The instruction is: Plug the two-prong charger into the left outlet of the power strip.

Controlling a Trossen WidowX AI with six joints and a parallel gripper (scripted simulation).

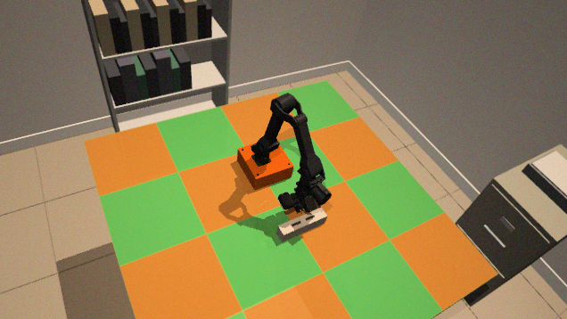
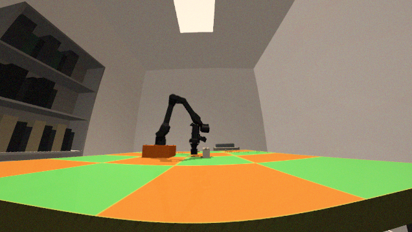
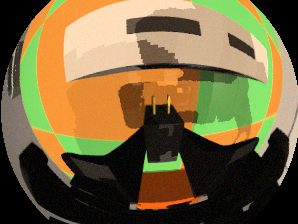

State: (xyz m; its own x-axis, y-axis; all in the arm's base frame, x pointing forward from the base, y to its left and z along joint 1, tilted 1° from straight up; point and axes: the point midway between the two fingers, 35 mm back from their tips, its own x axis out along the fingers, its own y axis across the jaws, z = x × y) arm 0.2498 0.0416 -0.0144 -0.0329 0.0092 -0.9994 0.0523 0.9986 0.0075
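Note:
The black charger (image 3: 163, 132) is between my fingertips in the wrist view, its two gold prongs (image 3: 169, 104) pointing toward the top of that view. My gripper (image 2: 194, 151) (image 3: 160, 128) is shut on it, low and beside the power strip. The off-white power strip (image 1: 301, 225) (image 2: 206, 153) (image 3: 100, 52) lies on the checkered mat, with two dark outlets on its top. In the wrist view these are the left outlet (image 3: 163, 25) and the right outlet (image 3: 241, 46). The prongs are outside both outlets, short of the strip's near edge. The arm hides the charger in the top view.
The arm's orange base box (image 1: 272, 171) (image 2: 159, 151) stands behind the gripper, on the side away from the strip. A bookshelf (image 1: 169, 44) is at the back left, and a dark drawer cabinet (image 1: 495, 227) is at the right beyond the mat. Arm shadow falls across the strip.

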